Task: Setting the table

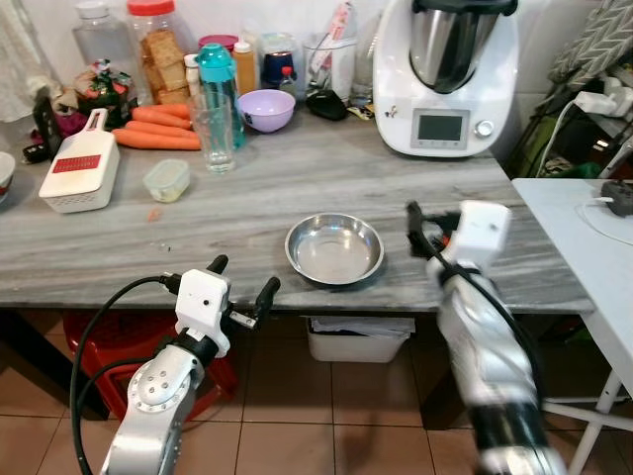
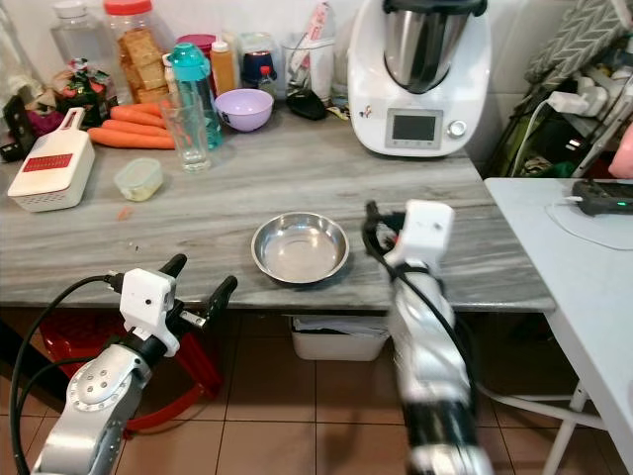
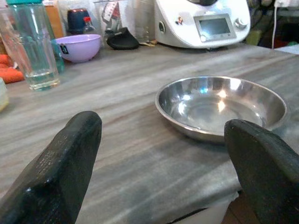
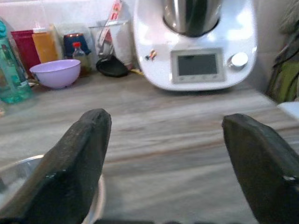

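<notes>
Steel bowl (image 1: 334, 248) sat empty near the counter's (image 1: 247, 213) front edge, between both arms. Right gripper (image 4: 166, 163) was raised over the counter just right of the bowl, fingers spread, nothing held. Left gripper (image 1: 243, 288) hung at the counter edge, left of the bowl, forearm angled up, fingers (image 3: 60, 172) wide apart, empty. Glass (image 1: 214, 134), purple bowl (image 1: 267, 109), white appliance (image 1: 445, 74) stood farther back.

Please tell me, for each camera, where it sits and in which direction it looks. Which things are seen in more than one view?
Left and right eye views: on the head, looking forward and down at the counter; both arms show.
Left wrist view: just above the counter's front edge, looking across at the steel bowl; left gripper jaws open.
Right wrist view: above the counter, facing the white kitchen machine; right gripper jaws open.
Shared: all views show the purple bowl and the machine.
</notes>
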Tool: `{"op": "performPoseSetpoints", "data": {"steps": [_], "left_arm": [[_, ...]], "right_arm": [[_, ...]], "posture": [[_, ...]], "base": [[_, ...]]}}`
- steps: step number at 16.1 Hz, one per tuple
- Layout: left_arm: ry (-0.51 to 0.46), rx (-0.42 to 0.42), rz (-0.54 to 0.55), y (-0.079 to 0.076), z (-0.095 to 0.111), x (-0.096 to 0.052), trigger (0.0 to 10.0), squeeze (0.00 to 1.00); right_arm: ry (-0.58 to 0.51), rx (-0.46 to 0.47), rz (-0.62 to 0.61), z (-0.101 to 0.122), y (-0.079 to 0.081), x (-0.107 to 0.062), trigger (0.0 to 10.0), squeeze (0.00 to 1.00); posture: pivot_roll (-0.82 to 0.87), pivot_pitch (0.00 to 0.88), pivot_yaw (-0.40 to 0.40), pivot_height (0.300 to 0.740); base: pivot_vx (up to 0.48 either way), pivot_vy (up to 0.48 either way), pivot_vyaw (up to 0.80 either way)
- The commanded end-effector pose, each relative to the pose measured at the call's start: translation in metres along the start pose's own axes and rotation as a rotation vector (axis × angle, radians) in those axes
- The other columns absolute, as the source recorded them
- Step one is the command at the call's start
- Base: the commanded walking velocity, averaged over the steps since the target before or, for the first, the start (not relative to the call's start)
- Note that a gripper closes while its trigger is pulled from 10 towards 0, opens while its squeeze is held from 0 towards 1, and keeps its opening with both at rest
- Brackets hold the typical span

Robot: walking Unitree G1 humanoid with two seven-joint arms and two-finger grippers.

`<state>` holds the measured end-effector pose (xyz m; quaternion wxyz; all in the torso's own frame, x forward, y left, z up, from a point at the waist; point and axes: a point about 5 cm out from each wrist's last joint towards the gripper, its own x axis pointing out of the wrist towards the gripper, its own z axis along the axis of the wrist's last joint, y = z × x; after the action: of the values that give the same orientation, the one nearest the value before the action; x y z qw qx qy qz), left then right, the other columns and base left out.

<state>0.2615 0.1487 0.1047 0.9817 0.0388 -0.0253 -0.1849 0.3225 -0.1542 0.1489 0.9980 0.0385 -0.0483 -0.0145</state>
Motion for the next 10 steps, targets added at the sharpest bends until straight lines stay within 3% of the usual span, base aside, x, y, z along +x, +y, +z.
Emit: {"op": "performPoseSetpoints", "data": {"steps": [1,3,6,10], "left_arm": [[0.005,-0.002,0.038,0.002,-0.002,-0.001,10.0,0.0],[0.013,-0.039,0.076,0.003,-0.003,-0.001,10.0,0.0],[0.022,-0.027,0.128,0.005,-0.004,-0.001,10.0,0.0],[0.066,-0.013,0.207,0.01,-0.011,-0.01,10.0,0.0]], "right_arm": [[-0.022,-0.044,0.03,0.007,0.001,-0.009,10.0,1.0],[0.0,-0.078,0.072,0.001,0.0,-0.026,10.0,1.0],[0.034,-0.128,0.087,-0.003,0.0,-0.052,10.0,1.0],[0.024,-0.217,0.014,-0.001,-0.012,-0.066,10.0,1.0]], "posture": [[-0.03,0.0,-0.016,0.74],[-0.04,0.0,-0.019,0.74],[-0.04,0.0,-0.019,0.74],[-0.05,0.0,-0.022,0.74]], "base": [[0.0,0.0,0.0],[0.0,0.0,0.0],[0.0,0.0,0.0],[0.0,0.0,0.0]]}}
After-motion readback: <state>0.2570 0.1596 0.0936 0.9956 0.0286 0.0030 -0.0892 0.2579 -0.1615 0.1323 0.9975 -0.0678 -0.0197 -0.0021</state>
